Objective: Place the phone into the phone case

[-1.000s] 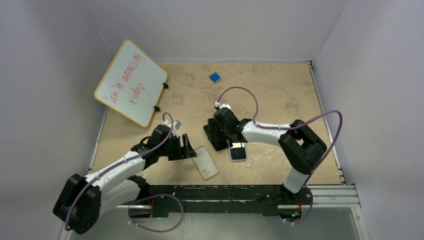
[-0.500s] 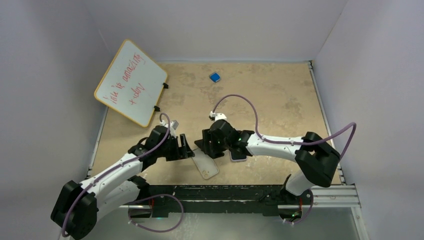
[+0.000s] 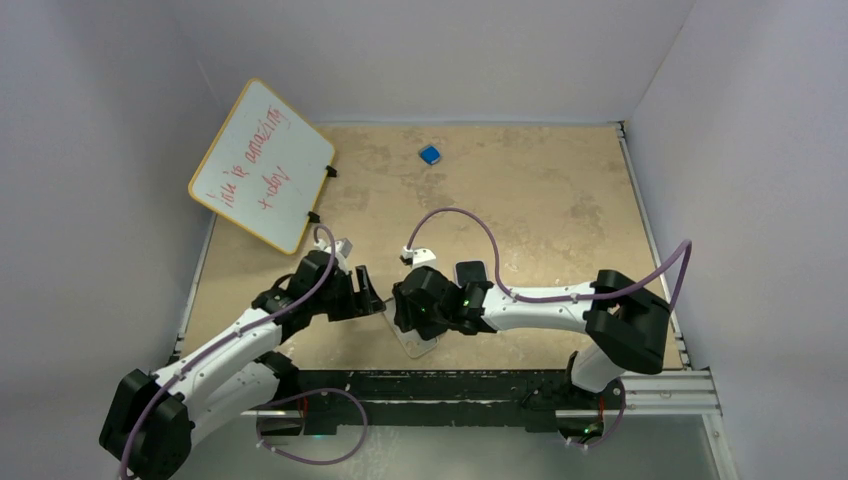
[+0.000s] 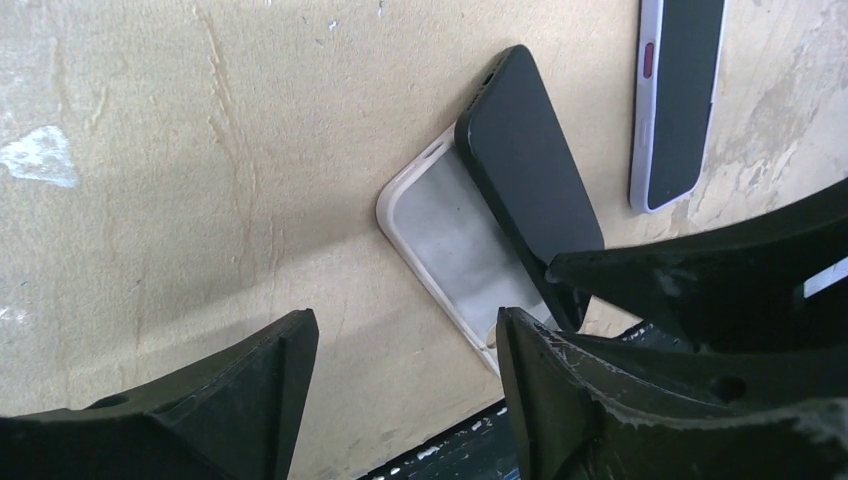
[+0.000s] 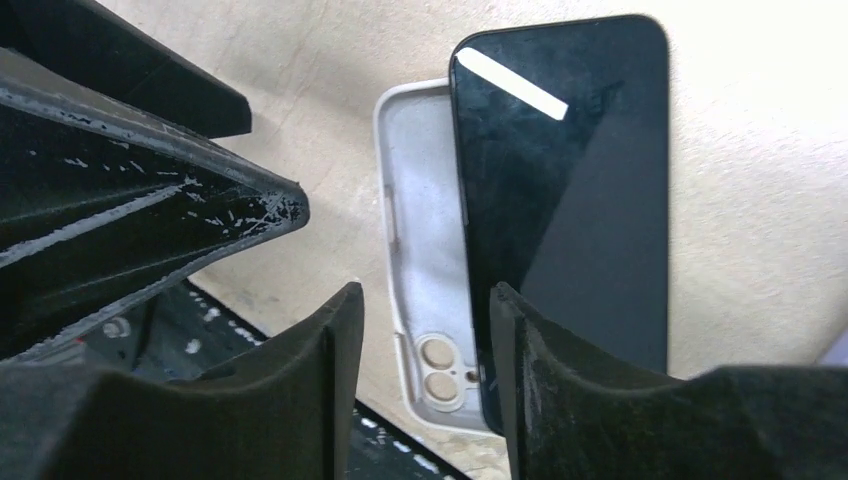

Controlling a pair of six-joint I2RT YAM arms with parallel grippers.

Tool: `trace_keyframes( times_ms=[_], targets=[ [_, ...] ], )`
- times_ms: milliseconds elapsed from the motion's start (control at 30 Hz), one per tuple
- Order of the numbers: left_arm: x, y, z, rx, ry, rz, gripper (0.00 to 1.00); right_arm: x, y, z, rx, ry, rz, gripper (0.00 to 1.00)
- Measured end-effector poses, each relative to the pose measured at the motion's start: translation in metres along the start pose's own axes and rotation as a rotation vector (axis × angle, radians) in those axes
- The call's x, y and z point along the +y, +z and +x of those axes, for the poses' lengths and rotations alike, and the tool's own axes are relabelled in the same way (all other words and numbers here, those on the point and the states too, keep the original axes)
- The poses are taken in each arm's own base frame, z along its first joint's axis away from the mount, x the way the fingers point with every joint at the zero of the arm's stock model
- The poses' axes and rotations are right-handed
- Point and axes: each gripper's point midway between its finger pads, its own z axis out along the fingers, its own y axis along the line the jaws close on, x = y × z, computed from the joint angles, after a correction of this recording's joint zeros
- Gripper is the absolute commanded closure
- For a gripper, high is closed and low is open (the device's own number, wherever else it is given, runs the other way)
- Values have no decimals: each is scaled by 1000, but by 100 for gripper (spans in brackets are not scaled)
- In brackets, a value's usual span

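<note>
The left pincer (image 4: 405, 325) is spread, the case (image 4: 450, 235) just ahead, and the phone (image 5: 570, 180) lies half on it under the right pincer (image 5: 425, 295) (pinching or not, I can't tell).

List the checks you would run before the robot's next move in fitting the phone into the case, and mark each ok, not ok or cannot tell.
1. Case open side up: ok.
2. Phone lined up over case: not ok, it overhangs one long side.
3. Phone seated flat: not ok, it rests tilted on the case.
4. Right fingers gripping phone: cannot tell, its near end is hidden.
5. Left fingers open: ok.
6. Second phone apart from case: ok.
</note>
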Motion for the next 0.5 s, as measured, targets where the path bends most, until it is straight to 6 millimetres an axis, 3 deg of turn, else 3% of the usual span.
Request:
trace_keyframes(
  times_ms=[200, 500],
  targets=[
    [-5, 5, 2, 21, 0, 24, 34, -11, -6, -4, -29, -65, 35, 15],
    [-5, 12, 7, 41, 0, 53, 39, -30, 0, -1, -21, -199, 80, 9]
  ],
)
